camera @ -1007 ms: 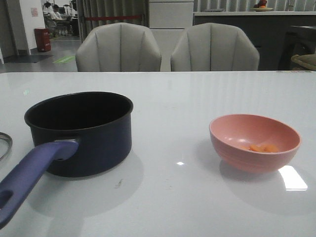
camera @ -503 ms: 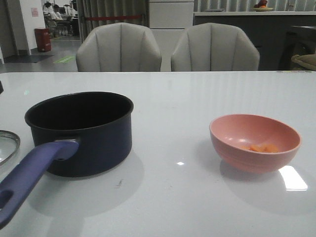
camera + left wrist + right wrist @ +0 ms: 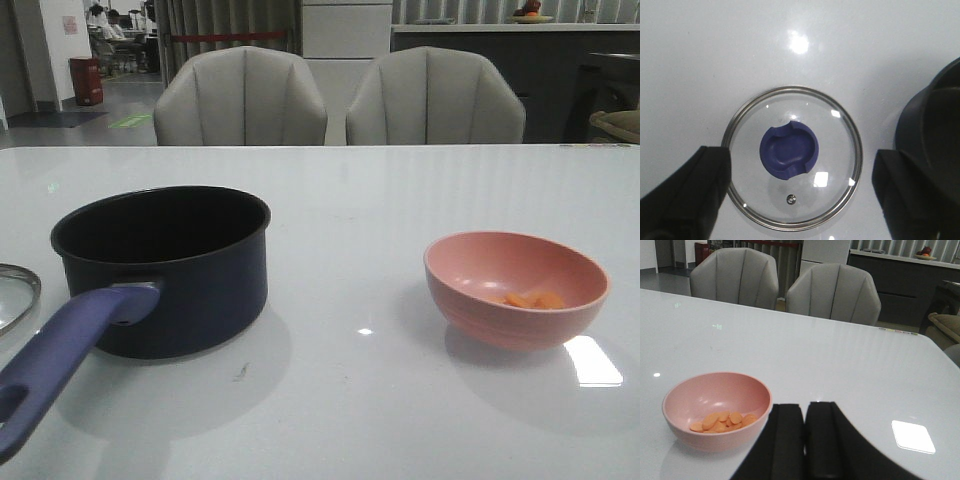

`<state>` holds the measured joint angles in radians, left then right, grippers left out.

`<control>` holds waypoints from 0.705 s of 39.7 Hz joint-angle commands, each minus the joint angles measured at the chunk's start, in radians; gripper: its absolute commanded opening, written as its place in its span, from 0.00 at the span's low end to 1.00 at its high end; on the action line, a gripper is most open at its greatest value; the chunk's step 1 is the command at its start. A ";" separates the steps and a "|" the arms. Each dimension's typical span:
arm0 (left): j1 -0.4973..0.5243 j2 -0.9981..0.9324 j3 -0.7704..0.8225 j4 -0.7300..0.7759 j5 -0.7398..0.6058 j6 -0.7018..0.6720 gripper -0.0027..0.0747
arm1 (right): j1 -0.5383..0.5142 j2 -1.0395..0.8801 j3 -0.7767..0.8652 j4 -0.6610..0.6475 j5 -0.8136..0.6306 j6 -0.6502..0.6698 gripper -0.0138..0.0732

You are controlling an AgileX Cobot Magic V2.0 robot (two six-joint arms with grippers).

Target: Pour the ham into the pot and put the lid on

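The dark navy pot [image 3: 165, 265] stands left of centre on the white table, its purple-blue handle [image 3: 55, 355] pointing toward the near left. The glass lid [image 3: 792, 157] with its blue knob [image 3: 789, 150] lies flat on the table left of the pot; only its rim [image 3: 15, 295] shows in the front view. My left gripper [image 3: 800, 195] is open above the lid, one finger on each side of it. The ham [image 3: 722, 421] lies in a pink bowl [image 3: 717, 410], also seen in the front view [image 3: 515, 290]. My right gripper [image 3: 805, 440] is shut and empty beside the bowl.
Two grey chairs [image 3: 340, 100] stand behind the table's far edge. The pot's dark rim [image 3: 932, 125] shows beside the lid in the left wrist view. Light glare patches lie on the table [image 3: 590, 360].
The lid's rim has come further into the front view at the left edge over the last second. Pot and bowl have not moved.
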<state>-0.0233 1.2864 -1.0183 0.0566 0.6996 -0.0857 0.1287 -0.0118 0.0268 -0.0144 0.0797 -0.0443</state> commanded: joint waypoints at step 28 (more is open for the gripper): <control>-0.193 -0.915 0.470 -0.069 -0.294 -0.001 0.79 | -0.006 -0.019 -0.005 0.002 -0.080 -0.005 0.33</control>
<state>-0.1917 0.4298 -0.5612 0.0000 0.5003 -0.0857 0.1287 -0.0118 0.0268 -0.0144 0.0797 -0.0443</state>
